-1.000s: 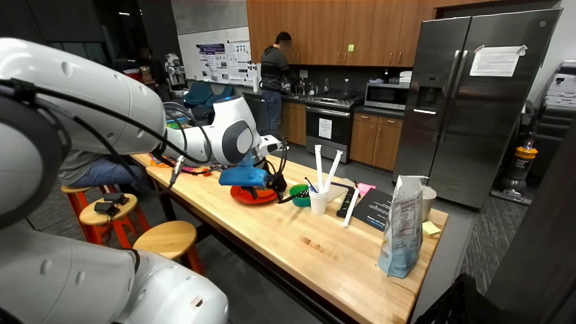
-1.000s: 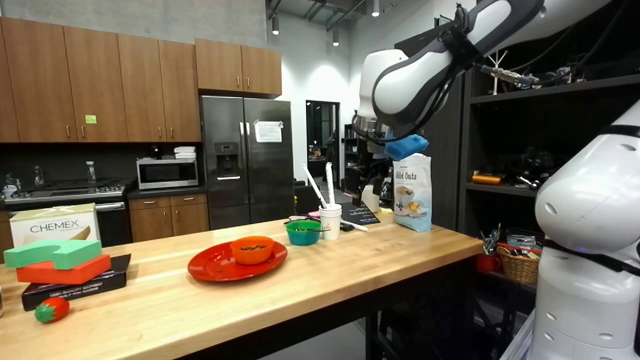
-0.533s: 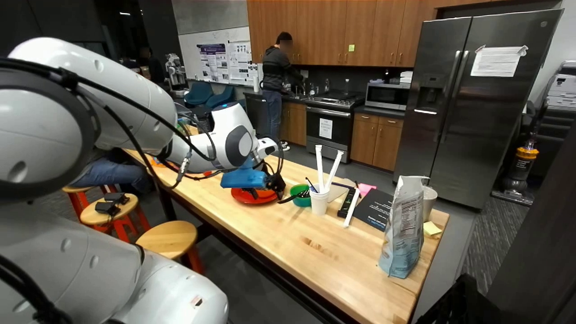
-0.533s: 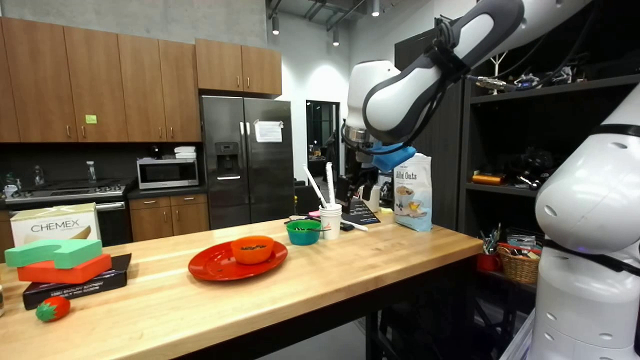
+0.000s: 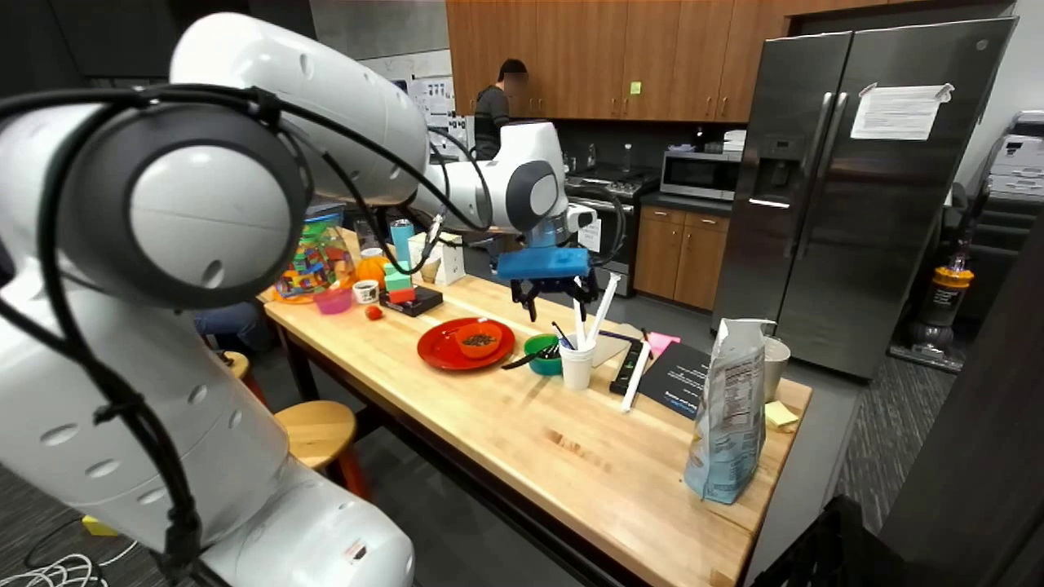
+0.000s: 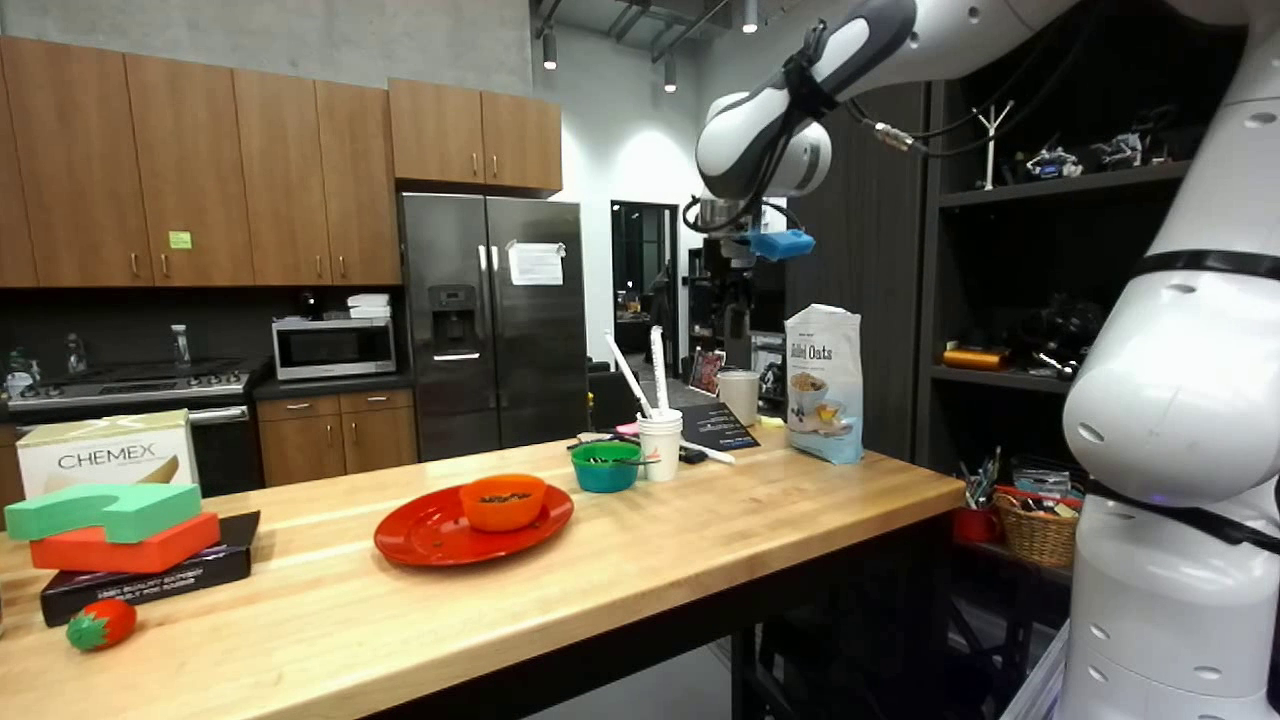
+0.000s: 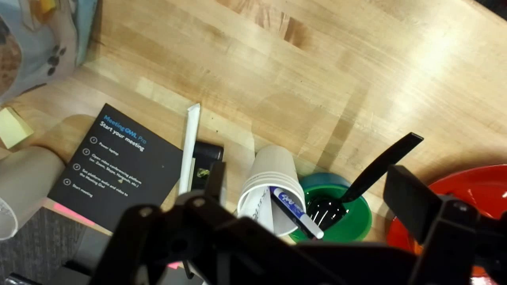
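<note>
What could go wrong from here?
The open gripper seems close to the straws sticking up from the cup: a low sideways move could snag them and perhaps tip the cup.
The black utensil juts past the rim of the green bowl: a bump there might flip it out or drag the bowl.

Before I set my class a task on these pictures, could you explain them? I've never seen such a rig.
The machine is a single white robot arm ending in a black claw. Two views come from cameras standing outside it; the third looks down from its wrist. On the wooden table are an orange bowl on a red plate, a green bowl with a black utensil in it, stacked paper cups and a bag of oats, among other things. The claw hangs open above the table, holding nothing.
</note>
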`<state>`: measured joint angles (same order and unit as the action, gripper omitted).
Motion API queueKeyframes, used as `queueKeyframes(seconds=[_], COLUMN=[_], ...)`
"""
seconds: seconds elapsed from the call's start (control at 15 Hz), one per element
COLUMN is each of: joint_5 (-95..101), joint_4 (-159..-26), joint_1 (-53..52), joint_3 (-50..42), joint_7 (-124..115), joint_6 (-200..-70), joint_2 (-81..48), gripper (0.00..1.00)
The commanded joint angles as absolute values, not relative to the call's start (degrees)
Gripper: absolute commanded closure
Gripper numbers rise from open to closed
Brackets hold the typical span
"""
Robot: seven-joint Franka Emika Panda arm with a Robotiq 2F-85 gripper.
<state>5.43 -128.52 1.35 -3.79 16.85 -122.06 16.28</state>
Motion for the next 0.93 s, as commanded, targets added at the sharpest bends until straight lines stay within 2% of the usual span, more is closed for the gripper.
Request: queueKeyframes(seconds=[0.0, 0.4, 0.87], joint_5=[-1.29, -6.47, 5.53], joint_4=[-113.87, -106.20, -110.02], joint_1=[-0.73, -0.96, -1.19], joint_3=[-5.53, -1.85, 0.82], joint_7=[25.69, 28.79, 26.85], joint_6=[-114.61, -110.27, -109.51], joint_2=[5.31, -1.20, 2.91], gripper=[0.00, 0.00, 0.00])
